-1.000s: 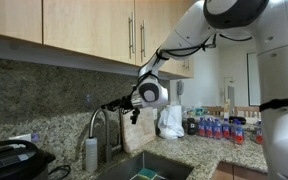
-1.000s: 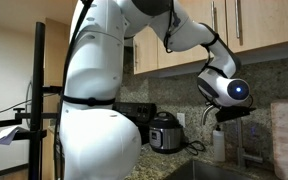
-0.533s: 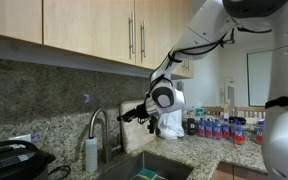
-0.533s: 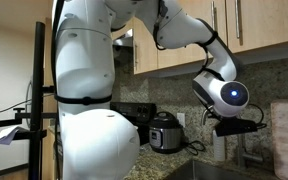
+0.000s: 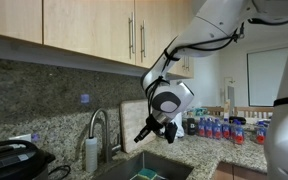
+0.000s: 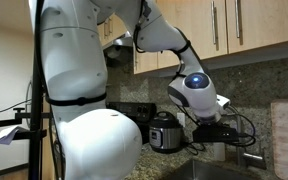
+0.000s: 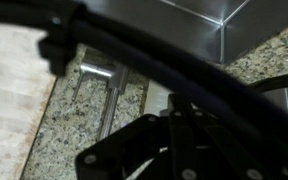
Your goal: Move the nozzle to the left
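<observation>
The nozzle (image 5: 96, 122) is a steel gooseneck spout arched over the sink (image 5: 144, 168), standing upright at the back edge. In the wrist view it (image 7: 107, 95) shows as a steel bar over the granite. My gripper (image 5: 144, 134) hangs to the right of the spout above the sink, apart from it, pointing down and left. Its dark fingers (image 7: 180, 135) lie close together with nothing between them. In an exterior view the gripper (image 6: 222, 132) sits beside the rice cooker, and the spout is hard to make out there.
A small white soap bottle (image 5: 90, 153) stands left of the spout. A black rice cooker (image 5: 9, 160) is at the far left and also shows in an exterior view (image 6: 166, 132). A white bag (image 5: 170, 122) and several bottles (image 5: 219, 128) stand on the counter to the right. Cabinets hang overhead.
My gripper has swung away from the spout, to the right and downward, and now tilts down over the sink. The spout has not visibly moved.
</observation>
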